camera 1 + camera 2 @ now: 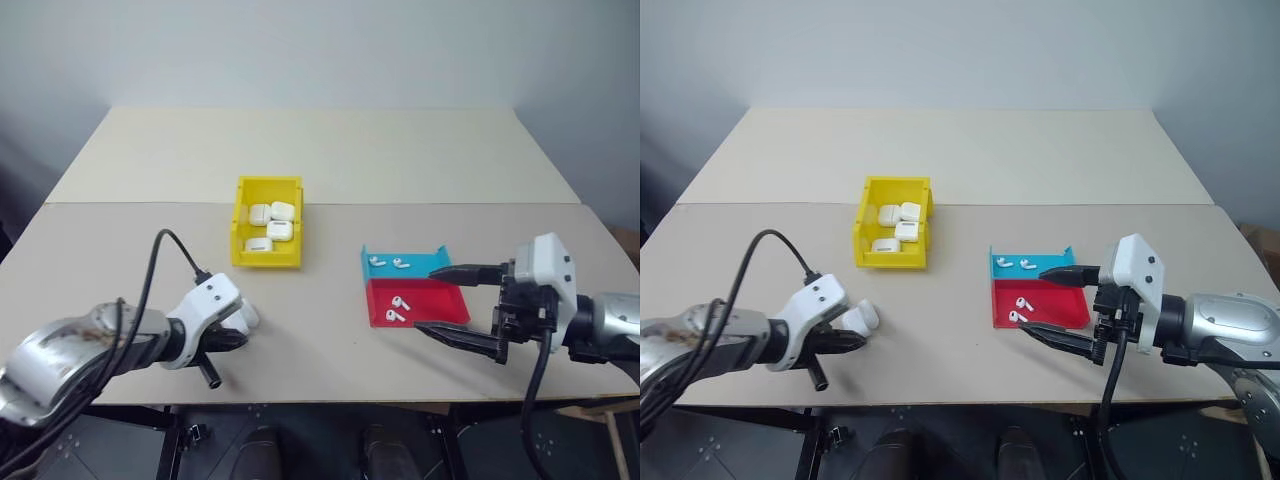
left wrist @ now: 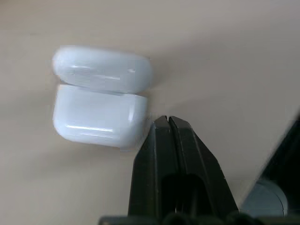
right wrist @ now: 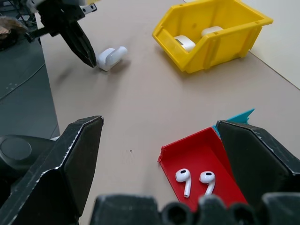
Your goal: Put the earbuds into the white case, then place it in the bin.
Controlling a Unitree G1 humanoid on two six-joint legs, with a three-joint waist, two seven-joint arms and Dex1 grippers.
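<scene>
A white case (image 2: 101,96) lies on the table with its lid ajar, in front of the bin. My left gripper (image 2: 168,121) is shut and empty, its tips right beside the case; from the right wrist it shows as the left gripper (image 3: 85,50) next to the case (image 3: 111,57). Two earbuds (image 3: 194,179) rest in the red half of a flat tray (image 1: 440,305), and two more earbuds (image 1: 388,263) in its blue half. My right gripper (image 1: 425,299) stands wide open over the tray's near right side, holding nothing. The yellow bin (image 1: 240,225) holds several white cases.
The tray sits right of centre and the bin left of centre, with bare tabletop between them. A black cable (image 1: 160,260) loops above my left wrist. The table's near edge runs just below both grippers.
</scene>
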